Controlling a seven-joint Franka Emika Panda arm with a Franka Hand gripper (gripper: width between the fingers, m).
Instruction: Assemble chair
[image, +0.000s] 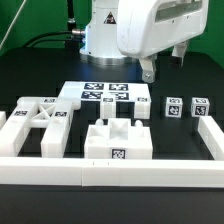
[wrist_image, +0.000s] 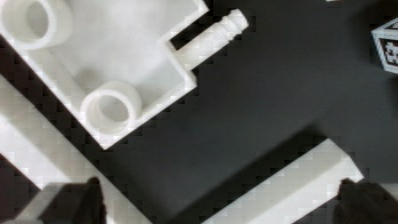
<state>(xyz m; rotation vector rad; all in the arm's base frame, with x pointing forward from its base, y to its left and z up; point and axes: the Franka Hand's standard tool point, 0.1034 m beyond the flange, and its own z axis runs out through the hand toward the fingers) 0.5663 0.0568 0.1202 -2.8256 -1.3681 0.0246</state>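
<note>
The end effector (image: 149, 70) hangs spread, pinching nothing, over the black counter (image: 175, 140) beside the marker board (image: 105, 97). The chair lies in loose parts: a frame piece (image: 40, 125), a notched block (image: 118, 140) and two cubes (image: 175, 107).

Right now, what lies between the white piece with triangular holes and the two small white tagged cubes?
In the exterior view, the thin flat white marker board and, nearer the camera, a chunky notched white plastic block lie between them.
</note>
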